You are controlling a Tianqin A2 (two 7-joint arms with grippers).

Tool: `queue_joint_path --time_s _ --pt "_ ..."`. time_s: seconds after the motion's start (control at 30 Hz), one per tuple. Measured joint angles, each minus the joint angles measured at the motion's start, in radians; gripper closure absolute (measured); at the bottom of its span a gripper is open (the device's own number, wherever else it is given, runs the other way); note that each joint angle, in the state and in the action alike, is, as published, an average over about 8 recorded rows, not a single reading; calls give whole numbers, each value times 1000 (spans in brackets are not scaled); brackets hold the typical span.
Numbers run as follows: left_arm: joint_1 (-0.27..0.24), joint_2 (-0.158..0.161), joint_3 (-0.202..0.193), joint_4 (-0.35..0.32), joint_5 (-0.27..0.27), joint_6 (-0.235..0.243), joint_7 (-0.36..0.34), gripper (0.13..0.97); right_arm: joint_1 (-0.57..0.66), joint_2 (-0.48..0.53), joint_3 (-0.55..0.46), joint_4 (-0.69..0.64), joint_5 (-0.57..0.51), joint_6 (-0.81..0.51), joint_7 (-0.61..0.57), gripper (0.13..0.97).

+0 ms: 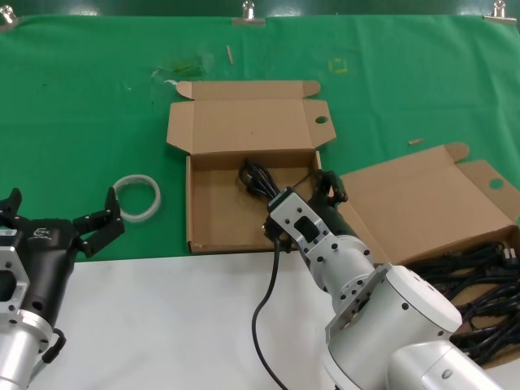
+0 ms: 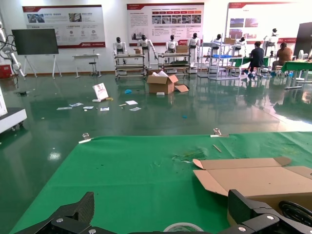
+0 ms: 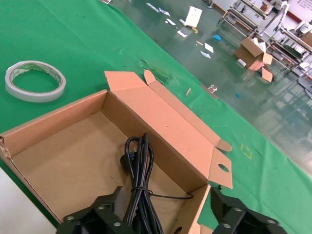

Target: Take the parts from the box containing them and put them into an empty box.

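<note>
The squarish cardboard box (image 1: 213, 207) lies open at the table's middle with its lid folded back. One black coiled cable bundle (image 1: 258, 179) lies inside it near the right wall and also shows in the right wrist view (image 3: 138, 168). My right gripper (image 1: 302, 203) is open and straddles that wall (image 3: 192, 207). One finger (image 3: 97, 214) is inside the box beside the bundle and the other (image 3: 234, 214) is outside over the cloth. The box at the far right (image 1: 410, 203) holds several more black cables (image 1: 479, 284). My left gripper (image 1: 57, 215) is open and empty at the lower left.
A white tape ring (image 1: 138, 197) lies on the green cloth (image 1: 81, 122) left of the middle box, and shows in the right wrist view (image 3: 34, 80) and in the left wrist view (image 2: 183, 227). A white surface (image 1: 179, 325) covers the near side.
</note>
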Motion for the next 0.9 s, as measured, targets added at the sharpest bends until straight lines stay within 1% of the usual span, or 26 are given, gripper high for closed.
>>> queue_joint_path --time_s 0.13,0.27,0.4,0.67,0.7,0.9 --pt "0 0 0 0 0 0 0 132 -7 0 10 3 -14 -10 21 482" --pt "0 0 0 0 0 0 0 132 -23 0 33 10 -47 -32 68 379" --pt "0 0 0 0 0 0 0 132 -44 0 63 20 -90 -62 130 379" --pt "0 0 0 0 0 0 0 132 -92 0 131 42 -188 -131 275 230" --pt "0 0 0 0 0 0 0 132 -98 0 140 45 -201 -140 294 230" --pt "0 0 0 0 0 0 0 132 -135 0 194 62 -278 -193 406 168"
